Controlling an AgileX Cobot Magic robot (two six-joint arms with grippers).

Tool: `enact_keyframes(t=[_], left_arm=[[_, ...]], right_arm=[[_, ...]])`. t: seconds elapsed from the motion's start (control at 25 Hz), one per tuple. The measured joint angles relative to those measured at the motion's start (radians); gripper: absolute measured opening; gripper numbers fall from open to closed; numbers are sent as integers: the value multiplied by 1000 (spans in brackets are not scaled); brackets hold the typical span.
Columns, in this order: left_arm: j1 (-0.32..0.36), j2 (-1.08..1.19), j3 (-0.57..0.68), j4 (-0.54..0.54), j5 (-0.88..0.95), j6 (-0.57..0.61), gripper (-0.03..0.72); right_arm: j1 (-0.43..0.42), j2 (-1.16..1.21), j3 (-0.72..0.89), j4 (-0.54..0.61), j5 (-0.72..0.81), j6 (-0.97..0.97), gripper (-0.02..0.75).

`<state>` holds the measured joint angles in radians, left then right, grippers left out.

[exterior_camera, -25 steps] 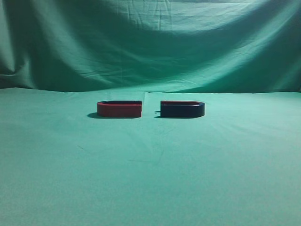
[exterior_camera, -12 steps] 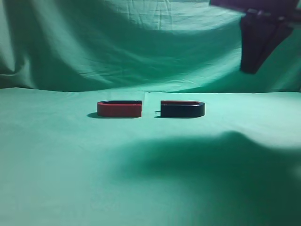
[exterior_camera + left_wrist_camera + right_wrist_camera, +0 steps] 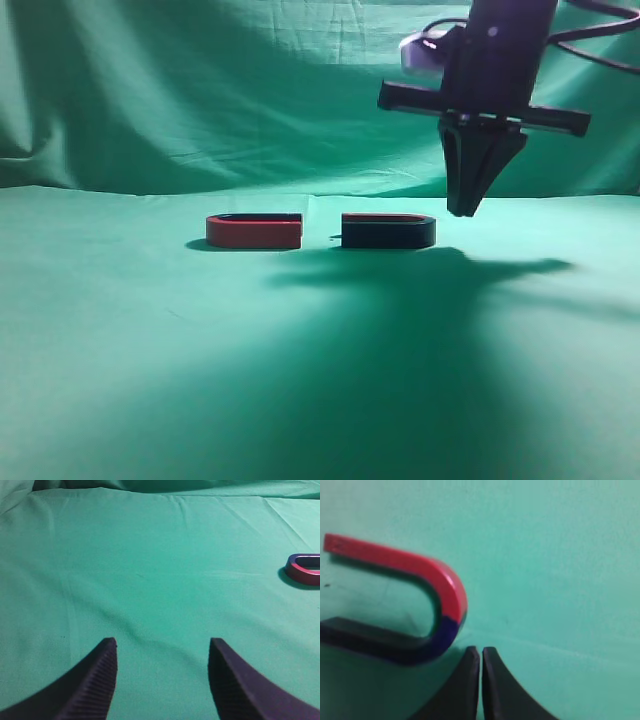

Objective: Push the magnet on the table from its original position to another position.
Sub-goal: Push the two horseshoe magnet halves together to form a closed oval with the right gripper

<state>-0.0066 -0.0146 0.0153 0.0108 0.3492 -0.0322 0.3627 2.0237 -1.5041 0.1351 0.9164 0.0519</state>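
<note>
Exterior view: you have the magnet lying flat on the table, just right of centre, with a red U piece beside it to the left, a gap between the two. Their cut ends face each other across that gap, so the magnet's rounded bend points right, toward your right gripper, and its long axis runs left-right across this view. The right gripper hangs just off the bend, fingertips above the cloth and, as far as this view tells, apart from the magnet; the fingers taper to one point, closed on nothing. My read: the push is not yet begun, the approach is nearly done, and the descent, contact and slide are all left. Left wrist view: the left gripper sits well back over bare cloth, fingers spread wide and empty; only the rounded end of the red piece shows at the right edge, well apart from it. Right wrist view: the two fingertips press together with only a hairline between them, holding nothing. The magnet lies just ahead and left of them, its bend nearest the tips, its arms running off to the left. From above it shows one red arm and one dark arm joined at the bend. Whether the tips touch the bend you cannot tell here; they look just short.
</note>
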Motion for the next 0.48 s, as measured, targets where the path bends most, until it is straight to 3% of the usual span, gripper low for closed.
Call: enact_keyframes(t=[0.48], left_arm=[[0, 0, 0, 0, 0, 0, 372]], right_arm=[[26, 80, -60, -23, -9, 22, 0]])
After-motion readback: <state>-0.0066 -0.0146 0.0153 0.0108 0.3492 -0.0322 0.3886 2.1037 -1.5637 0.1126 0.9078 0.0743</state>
